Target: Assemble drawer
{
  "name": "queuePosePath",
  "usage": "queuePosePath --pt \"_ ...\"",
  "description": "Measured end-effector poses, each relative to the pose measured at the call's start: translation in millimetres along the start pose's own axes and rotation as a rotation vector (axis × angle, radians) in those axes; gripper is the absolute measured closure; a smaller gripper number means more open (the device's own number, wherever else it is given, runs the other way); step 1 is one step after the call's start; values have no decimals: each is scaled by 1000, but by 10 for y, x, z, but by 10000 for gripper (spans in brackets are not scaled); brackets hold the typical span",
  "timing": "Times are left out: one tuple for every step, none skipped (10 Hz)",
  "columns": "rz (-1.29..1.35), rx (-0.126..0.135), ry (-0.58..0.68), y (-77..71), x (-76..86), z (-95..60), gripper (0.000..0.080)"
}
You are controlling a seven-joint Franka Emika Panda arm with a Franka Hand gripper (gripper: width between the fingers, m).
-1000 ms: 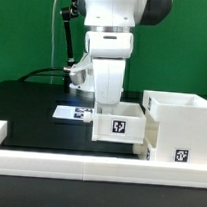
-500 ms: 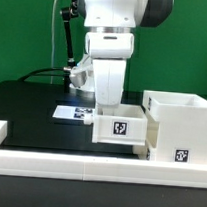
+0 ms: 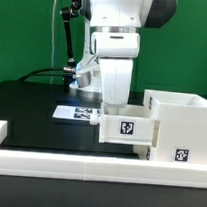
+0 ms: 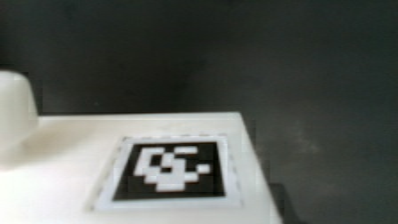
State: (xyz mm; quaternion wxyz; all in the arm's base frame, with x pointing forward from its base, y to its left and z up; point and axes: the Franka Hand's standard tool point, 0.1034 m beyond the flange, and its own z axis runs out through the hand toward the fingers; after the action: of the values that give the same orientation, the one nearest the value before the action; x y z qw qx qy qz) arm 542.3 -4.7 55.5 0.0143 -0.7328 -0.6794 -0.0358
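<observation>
Since earlier frame, arm and small tray (image 3: 127, 127) shift toward exterior view's right, tray face now nearer tall shell (image 3: 178, 125). I read this as lining tray up with shell opening for insertion; judgement only. Tray hangs at arm's six o'clock, above table (image 3: 31, 111), shell at its three o'clock. Gripper (image 3: 117, 105) fingers hidden behind tray; they grip it. Wrist view shows tagged white face. Marker board (image 3: 73, 113) at tray's ten o'clock.
</observation>
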Motion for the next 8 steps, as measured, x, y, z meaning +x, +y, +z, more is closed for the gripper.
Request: queuePosePath --pt "1 1 0 -3 -8 5 757" --pt "2 2 0 -5 -11 9 757" --pt "1 3 0 -8 -9 15 757" --pt "-2 5 2 -14 9 26 757" --pt "-7 19 0 -25 12 25 757" --pt "-10 14 1 -22 28 26 757" --pt "-11 14 1 -21 36 25 757" --pt "-11 14 1 -21 39 27 757"
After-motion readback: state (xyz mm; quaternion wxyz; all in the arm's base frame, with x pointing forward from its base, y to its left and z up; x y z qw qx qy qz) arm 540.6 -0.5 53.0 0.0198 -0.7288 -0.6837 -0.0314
